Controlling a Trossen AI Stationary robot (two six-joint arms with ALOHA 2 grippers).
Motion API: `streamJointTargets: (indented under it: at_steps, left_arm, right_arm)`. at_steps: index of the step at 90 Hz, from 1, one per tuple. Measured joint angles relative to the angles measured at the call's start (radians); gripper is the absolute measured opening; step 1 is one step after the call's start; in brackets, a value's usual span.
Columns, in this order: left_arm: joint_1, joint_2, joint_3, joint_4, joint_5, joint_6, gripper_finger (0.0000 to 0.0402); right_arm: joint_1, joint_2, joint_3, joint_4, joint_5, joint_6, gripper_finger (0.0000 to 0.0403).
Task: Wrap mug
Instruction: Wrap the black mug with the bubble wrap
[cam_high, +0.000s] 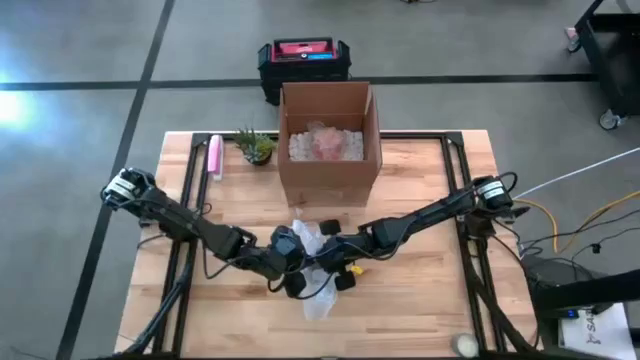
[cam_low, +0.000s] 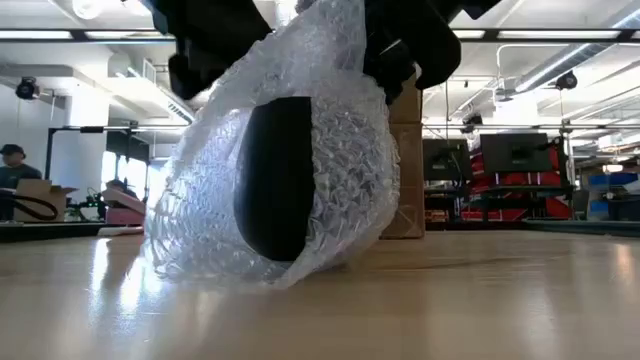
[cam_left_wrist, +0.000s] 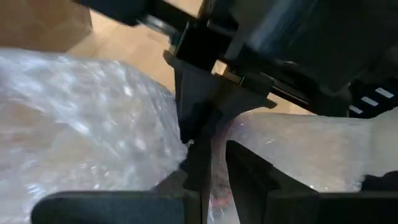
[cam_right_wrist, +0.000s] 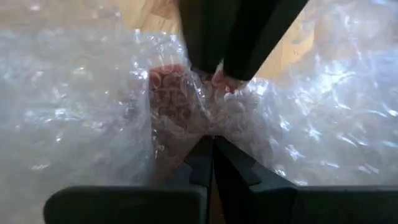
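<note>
Mug (cam_low: 275, 175): dark, seen only as a dim upright shape through the wrap in the low view; its handle and rim cannot be made out. It stands on the wooden table (cam_high: 420, 300) near the middle, between the two arms.

Bubble wrap (cam_low: 330, 130): clear sheet bunched up and over the mug, its lower edge spread on the tabletop. In the high view it shows as a pale crumpled patch (cam_high: 312, 240), partly covered by both grippers.

Left gripper (cam_high: 290, 262): low at the table's centre, against the wrap. In the left wrist view its fingers (cam_left_wrist: 249, 177) stand slightly apart with wrap between them; whether they grip it cannot be told, since the other arm's dark gripper blocks much of that view.

Right gripper (cam_high: 340, 262): meets the left one over the bundle. In the right wrist view its fingertips (cam_right_wrist: 208, 155) are pressed together, pinching a fold of the bubble wrap.

Cardboard box (cam_high: 328, 140): open, at the table's back centre, holding pale filler and a pinkish wrapped item whose nature is unclear.

Small potted plant (cam_high: 256, 146) and pink oblong object (cam_high: 214, 156): left of the box.

Black case with red top (cam_high: 304, 62): on the floor behind the table.

Person (cam_low: 15, 175): far left background in the low view, partly cut off.
</note>
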Motion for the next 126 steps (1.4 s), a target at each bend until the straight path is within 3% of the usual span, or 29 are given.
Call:
streamJointTargets:
  at_steps: [24, 59, 90, 102, 126]
  left_arm:
    - [-0.054, -0.048, 0.001, -0.043, -0.008, -0.024, 0.0036]
    - [0.019, 0.122, -0.020, 0.051, -0.062, 0.016, 0.0036]
    - [0.021, 0.129, -0.020, 0.052, -0.069, 0.026, 0.0036]
    - [0.021, 0.127, -0.019, 0.047, -0.064, 0.027, 0.0036]
    - [0.017, 0.127, -0.019, 0.044, -0.061, 0.028, 0.0036]
  right_arm:
    - [0.000, 0.001, 0.002, 0.000, 0.002, -0.003, 0.0000]
    - [-0.001, 0.002, 0.002, 0.012, 0.003, -0.001, 0.0000]
    - [-0.006, 0.002, 0.014, 0.002, 0.001, 0.044, 0.0004]
    - [-0.008, 0.000, 0.093, -0.124, -0.003, 0.077, 0.0034]
    - [-0.016, -0.070, 0.336, -0.579, -0.003, 0.008, 0.0099]
